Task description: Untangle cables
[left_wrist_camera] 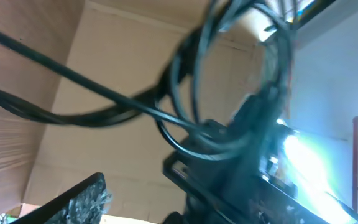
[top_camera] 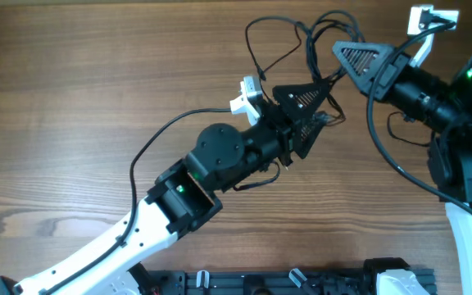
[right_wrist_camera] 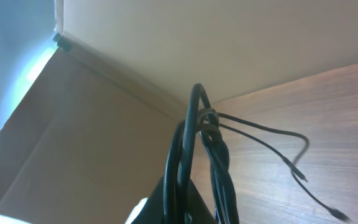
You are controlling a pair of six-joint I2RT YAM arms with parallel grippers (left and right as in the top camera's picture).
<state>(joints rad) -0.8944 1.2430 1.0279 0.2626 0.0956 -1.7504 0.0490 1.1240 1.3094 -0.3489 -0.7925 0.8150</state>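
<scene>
- Overhead: the cables [top_camera: 311,49] hang as a loose knot of thin black cords over the far part of the wooden table [top_camera: 97,82], with open loops spreading to the left of the knot.
- The right gripper [top_camera: 338,49] shows as one closed wedge pinched on the knot. The left gripper [top_camera: 324,115] sits just below it with its two black, mesh-patterned fingers apart and cords running between or just in front of them. I cannot tell whether it touches them.
- Left wrist: the view is blurred. The cables [left_wrist_camera: 138,102] cross it as smooth, round, slightly glossy strands, one curling into a wide ring. One ribbed finger [left_wrist_camera: 82,199] shows at the lower edge, and the dark mass to the right is too blurred to name.
- Right wrist: the cables [right_wrist_camera: 219,162] rise from the clamped fingers [right_wrist_camera: 160,208] as a bundle that folds over in a tight bend at the top. Two strands sag away toward the table [right_wrist_camera: 328,124] and end in small plugs [right_wrist_camera: 297,171].
- Handling, as I judge it: the cords are very light and limp but springy enough to hold their loops. Their smooth jackets will probably slip in a loose pinch.
- A good hold is one free strand just beside the crossing. The plugs are poorer holds because they may snag in loops.
</scene>
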